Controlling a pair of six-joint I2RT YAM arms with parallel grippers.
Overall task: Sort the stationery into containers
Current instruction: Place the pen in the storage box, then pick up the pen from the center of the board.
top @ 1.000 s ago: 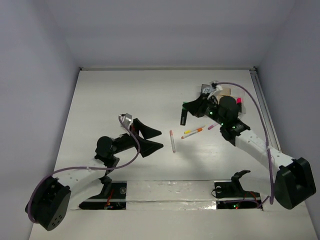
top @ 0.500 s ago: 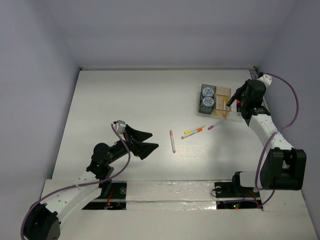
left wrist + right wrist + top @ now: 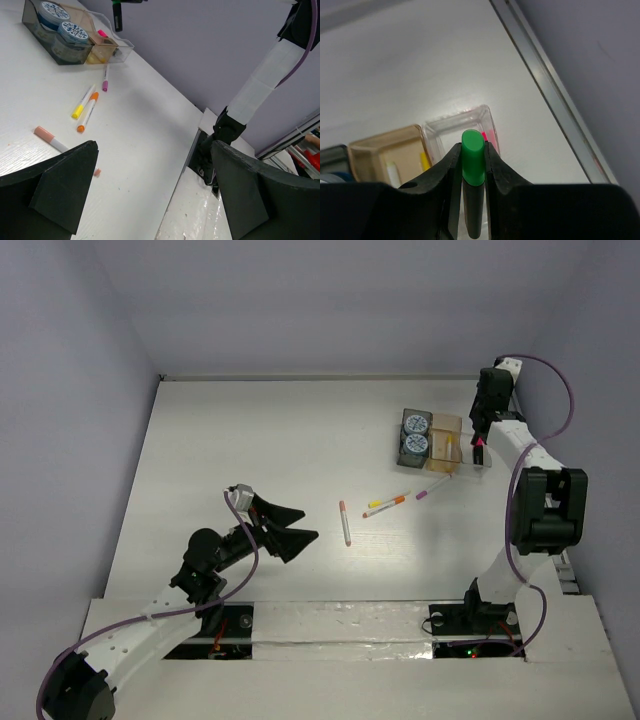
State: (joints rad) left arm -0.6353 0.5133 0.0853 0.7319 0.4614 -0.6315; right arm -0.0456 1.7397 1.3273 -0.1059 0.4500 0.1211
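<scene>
Four pens lie loose on the table (image 3: pixel 250 440), between my two arms: a pink-white pen (image 3: pixel 344 522) nearest my left gripper (image 3: pixel 310 521), a yellow pen (image 3: pixel 382 502) and an orange pen (image 3: pixel 386 506) side by side and almost touching, and a purple pen (image 3: pixel 424 492) just short of the trays (image 3: pixel 447 422).

My left gripper hovers well above the table with its jaws spread wide and nothing between them, well apart from the trays.

My right gripper (image 3: pixel 472 149) is reached out to the far right corner and is closed on a highlighter (image 3: pixel 472 167) with a green cap. It hangs upright over the clear tray (image 3: pixel 451 121), the end one of the row, above the rim and not inside. A pink cap (image 3: pixel 485 135) already shows in that tray.

Next to it, the amber tray (image 3: pixel 385 141) has a yellow tip (image 3: pixel 424 161) in it. The grey tray (image 3: pixel 399 445) at the other end of the row holds both rolls (image 3: pixel 413 424), one behind the other.
</scene>
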